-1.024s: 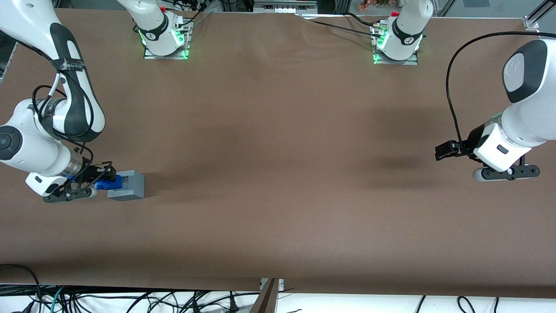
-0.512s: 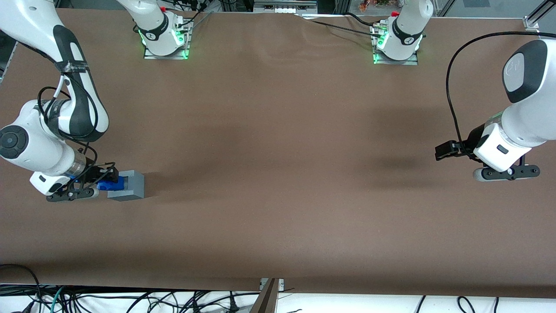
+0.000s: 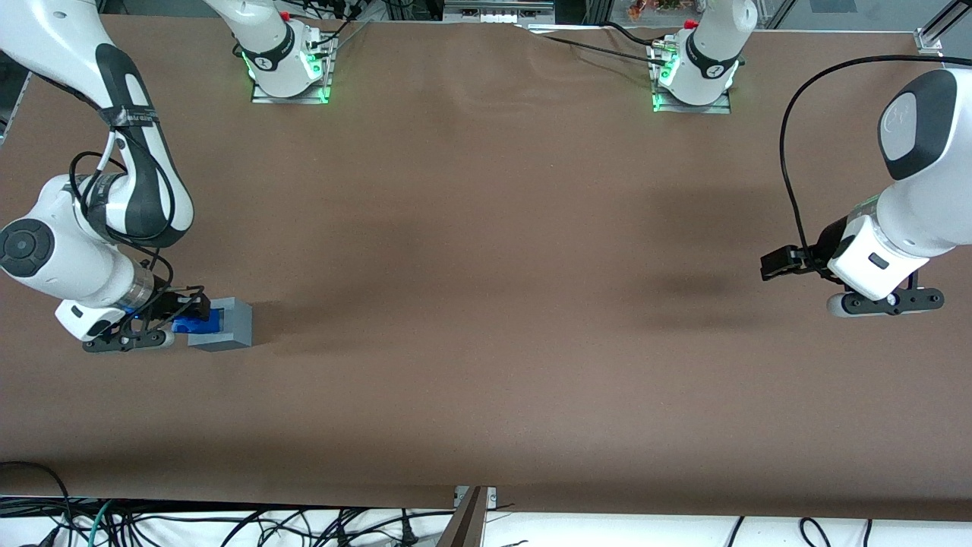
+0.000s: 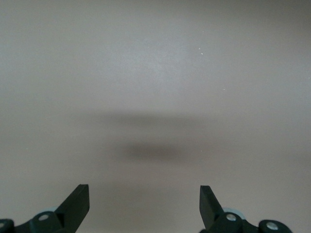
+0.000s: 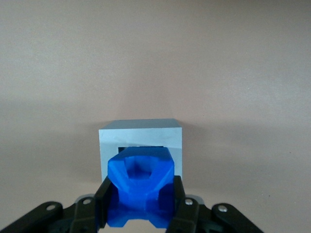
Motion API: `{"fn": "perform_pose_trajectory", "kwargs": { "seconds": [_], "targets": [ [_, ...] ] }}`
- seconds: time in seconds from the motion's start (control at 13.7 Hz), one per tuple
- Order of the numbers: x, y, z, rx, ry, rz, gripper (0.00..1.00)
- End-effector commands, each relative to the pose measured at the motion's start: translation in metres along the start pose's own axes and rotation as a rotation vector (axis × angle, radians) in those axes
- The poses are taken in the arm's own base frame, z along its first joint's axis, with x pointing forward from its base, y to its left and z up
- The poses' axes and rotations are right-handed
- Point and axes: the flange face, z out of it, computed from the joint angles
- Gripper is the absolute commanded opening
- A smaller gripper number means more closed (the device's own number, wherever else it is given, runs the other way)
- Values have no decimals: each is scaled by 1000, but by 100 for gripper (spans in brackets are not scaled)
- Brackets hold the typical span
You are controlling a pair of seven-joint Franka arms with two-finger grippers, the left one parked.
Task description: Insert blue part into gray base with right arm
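The gray base (image 3: pixel 225 325) is a light-gray cube standing on the brown table at the working arm's end. The blue part (image 3: pixel 196 324) is held over the socket in the base's top, with the right arm's gripper (image 3: pixel 188 312) shut on it. In the right wrist view the blue part (image 5: pixel 140 183) sits clamped between the two black fingers (image 5: pixel 103 200), and the gripper (image 5: pixel 140 196) holds it right above the gray base (image 5: pixel 141 137). A dark strip of the base's socket (image 5: pixel 141 147) shows past the blue part's notched top.
The brown table (image 3: pixel 486 304) stretches away toward the parked arm's end. Two arm bases with green lights (image 3: pixel 288 57) (image 3: pixel 692 68) stand at the table edge farthest from the front camera. Cables hang at the nearest edge.
The right arm has carried the blue part a little toward the gray base, so the part now overlaps the base more. The base has not moved.
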Motion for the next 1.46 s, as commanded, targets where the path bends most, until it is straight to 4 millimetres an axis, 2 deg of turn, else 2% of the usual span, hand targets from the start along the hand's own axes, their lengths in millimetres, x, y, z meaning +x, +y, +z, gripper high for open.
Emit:
{"fn": "perform_pose_trajectory", "kwargs": {
  "seconds": [0.0, 0.51, 0.59, 0.66, 0.73, 1.02, 1.24, 1.39],
  "targets": [
    [-3, -12, 3, 9, 7, 10, 19],
    [-4, -13, 8, 4, 24, 4, 21],
    [-5, -13, 10, 6, 26, 4, 32],
    [-6, -13, 14, 9, 23, 8, 81],
    [-5, -13, 14, 10, 27, 14, 99],
    [-4, -11, -6, 6, 45, 19, 100],
    [-3, -10, -30, 3, 34, 20, 100],
    [-5, -10, -59, -3, 21, 18, 100]
  ]
}}
